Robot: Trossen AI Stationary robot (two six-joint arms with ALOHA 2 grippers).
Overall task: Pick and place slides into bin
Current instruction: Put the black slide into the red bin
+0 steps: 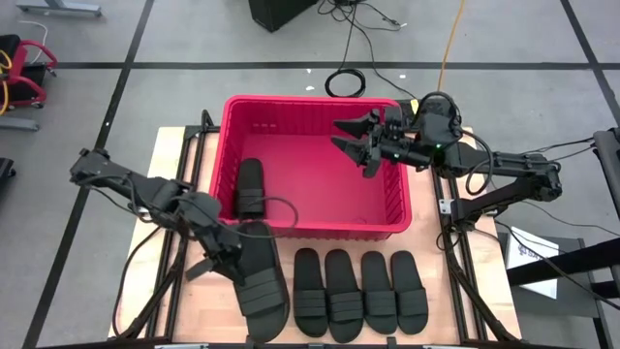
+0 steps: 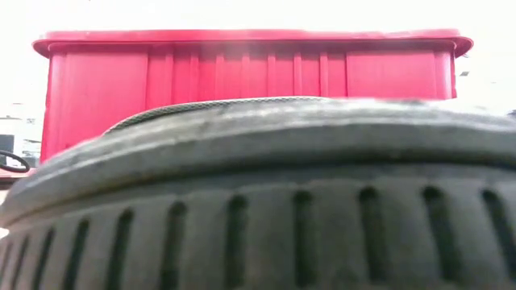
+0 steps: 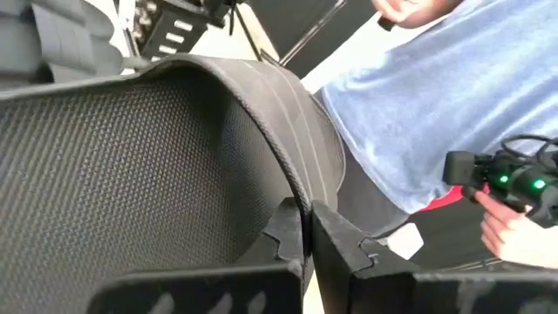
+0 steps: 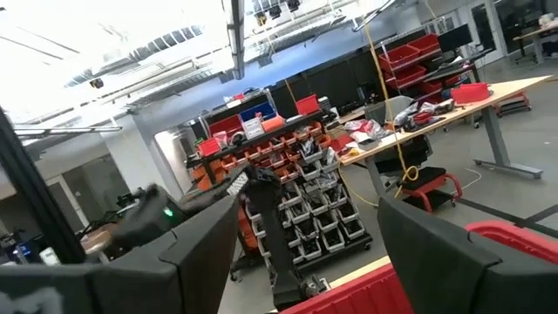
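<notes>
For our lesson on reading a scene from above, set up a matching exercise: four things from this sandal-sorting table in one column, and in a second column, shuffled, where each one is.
Things
1. Left hand
2. Right hand
3. Lone slide
4. Row of four slides

Places
A. On the table in front of the bin, side by side
B. Open, in the air over the bin's right half
C. On the bin's floor by its left wall
D. Gripping a fifth table slide outside the bin's left front corner

Pairs: 1-D, 2-B, 3-C, 4-A
</notes>
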